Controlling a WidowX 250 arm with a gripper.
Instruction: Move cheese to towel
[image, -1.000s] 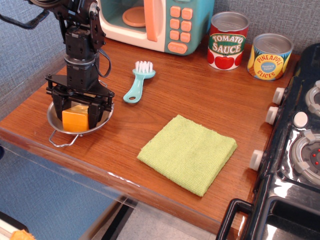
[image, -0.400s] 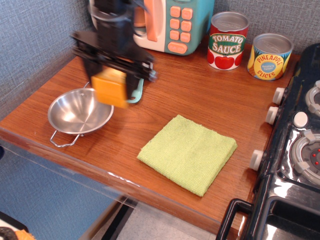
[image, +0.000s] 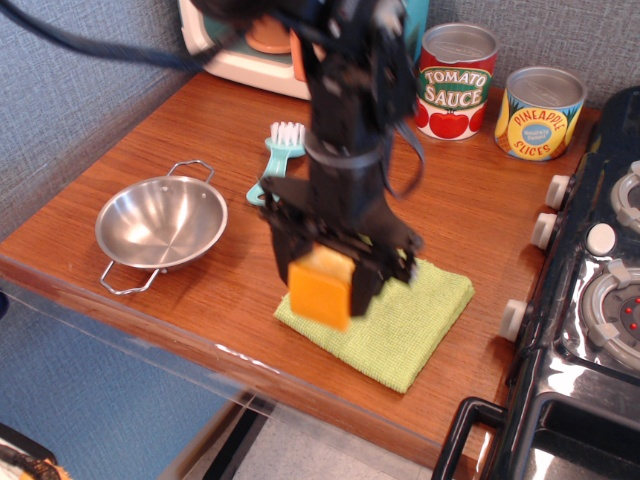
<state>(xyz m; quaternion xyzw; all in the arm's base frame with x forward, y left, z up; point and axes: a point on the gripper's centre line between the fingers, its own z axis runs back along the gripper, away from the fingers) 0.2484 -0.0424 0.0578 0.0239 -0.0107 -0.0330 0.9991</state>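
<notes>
My gripper clamps the cheese above the near-left part of the green towel below me. Risk — released here, the block may tumble off that edge, since it hangs off-centre.

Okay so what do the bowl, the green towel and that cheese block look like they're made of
The bowl looks like polished metal, probably steel: it mirrors light and has thin wire handles. The towel looks like woven cloth, matte, with a nubby surface and soft edges. The cheese, held in the gripper, looks like smooth toy plastic: uniform orange, flat faces, slight sheen.
</notes>
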